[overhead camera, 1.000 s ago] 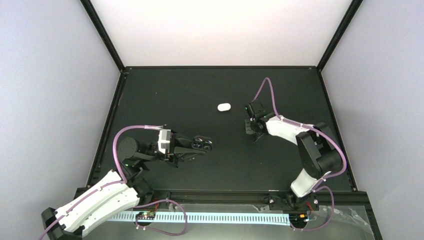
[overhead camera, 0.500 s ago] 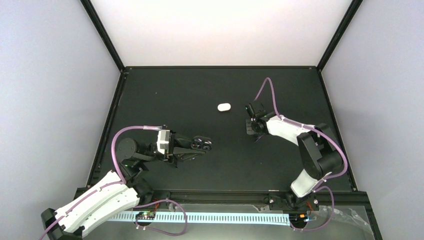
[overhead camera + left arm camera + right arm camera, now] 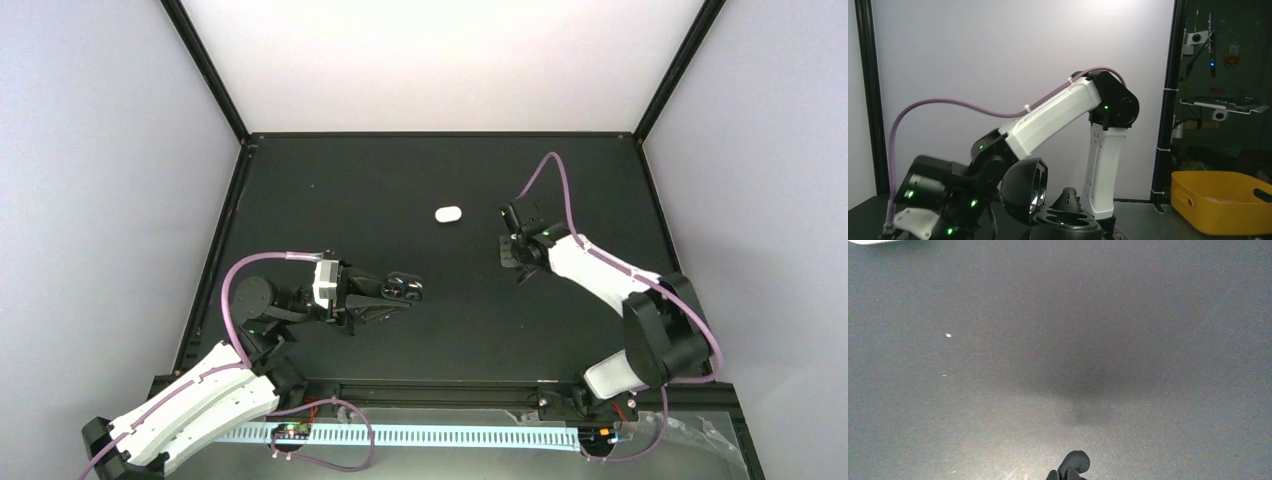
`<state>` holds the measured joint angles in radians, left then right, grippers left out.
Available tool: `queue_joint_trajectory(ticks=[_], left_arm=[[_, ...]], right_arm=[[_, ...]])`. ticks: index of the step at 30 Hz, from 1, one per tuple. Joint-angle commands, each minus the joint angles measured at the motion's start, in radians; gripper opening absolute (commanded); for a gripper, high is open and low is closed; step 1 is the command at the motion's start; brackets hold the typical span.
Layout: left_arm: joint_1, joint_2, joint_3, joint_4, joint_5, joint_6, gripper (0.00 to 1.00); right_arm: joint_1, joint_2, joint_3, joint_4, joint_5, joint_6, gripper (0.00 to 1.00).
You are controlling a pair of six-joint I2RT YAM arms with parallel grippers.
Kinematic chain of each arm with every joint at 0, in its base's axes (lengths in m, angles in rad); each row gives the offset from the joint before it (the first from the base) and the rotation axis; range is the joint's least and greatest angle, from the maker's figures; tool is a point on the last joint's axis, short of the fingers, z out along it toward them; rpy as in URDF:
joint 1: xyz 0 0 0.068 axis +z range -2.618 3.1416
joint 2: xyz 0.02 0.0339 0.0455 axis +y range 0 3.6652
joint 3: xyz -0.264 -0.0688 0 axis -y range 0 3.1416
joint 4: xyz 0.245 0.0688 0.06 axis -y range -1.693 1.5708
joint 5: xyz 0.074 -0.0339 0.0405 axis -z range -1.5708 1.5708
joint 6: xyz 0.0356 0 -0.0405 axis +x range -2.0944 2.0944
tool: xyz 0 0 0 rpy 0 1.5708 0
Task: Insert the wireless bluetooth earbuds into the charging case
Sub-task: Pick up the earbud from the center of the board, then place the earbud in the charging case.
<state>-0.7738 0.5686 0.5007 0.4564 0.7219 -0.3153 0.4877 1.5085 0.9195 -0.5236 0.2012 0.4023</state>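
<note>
My left gripper (image 3: 398, 288) is shut on an open black charging case (image 3: 1068, 224), held low over the near left of the table. Its domed lid (image 3: 1023, 190) stands up on the left. One black earbud (image 3: 1068, 198) sits upright in a socket, and the socket next to it looks hollow. My right gripper (image 3: 513, 250) hangs over the table's right middle. In the right wrist view its fingertips (image 3: 1052, 475) are shut on a small black earbud (image 3: 1076, 461) that sticks out past them, above bare mat. A shut white oval case (image 3: 448, 213) lies between the arms.
The black mat (image 3: 400, 190) is bounded by a black frame with posts at the back corners. In the left wrist view the right arm (image 3: 1058, 115) fills the middle and a yellow bin (image 3: 1220, 200) stands beyond the table's right edge.
The right gripper has closed, and the right arm has swung a little right and away from the white case, its elbow moving outward. The left arm and the black case have stayed put.
</note>
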Motion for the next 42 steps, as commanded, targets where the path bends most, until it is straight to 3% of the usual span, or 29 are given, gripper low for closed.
queue_joint_trajectory(ticks=[1,7,13,16,22,27,37,42], left_arm=[[-0.006,-0.02,0.004,0.001,-0.01,0.012,0.02],[-0.007,-0.021,0.006,0.004,-0.027,0.015,0.02],[-0.007,0.008,0.018,0.024,-0.023,0.003,0.02],[-0.007,0.031,0.035,0.028,-0.015,0.001,0.02],[-0.009,0.079,0.048,0.086,0.0,-0.023,0.02],[-0.013,0.139,0.067,0.133,0.026,-0.045,0.01],[-0.024,0.207,0.119,0.122,0.113,-0.002,0.01],[-0.027,0.207,0.131,0.083,0.149,0.036,0.01]], right_arm=[[-0.001,-0.148,0.048,-0.042,-0.076,0.013,0.01],[0.0,-0.478,0.082,-0.025,-0.356,-0.043,0.01],[0.0,-0.68,0.128,0.044,-0.825,-0.078,0.01],[0.0,-0.763,0.115,0.153,-1.049,-0.012,0.01],[0.002,-0.783,0.132,0.325,-1.306,0.159,0.01],[0.071,-0.743,0.229,0.28,-1.329,0.131,0.01],[0.329,-0.561,0.509,-0.152,-1.125,-0.191,0.01],[0.432,-0.496,0.583,-0.262,-1.019,-0.27,0.01]])
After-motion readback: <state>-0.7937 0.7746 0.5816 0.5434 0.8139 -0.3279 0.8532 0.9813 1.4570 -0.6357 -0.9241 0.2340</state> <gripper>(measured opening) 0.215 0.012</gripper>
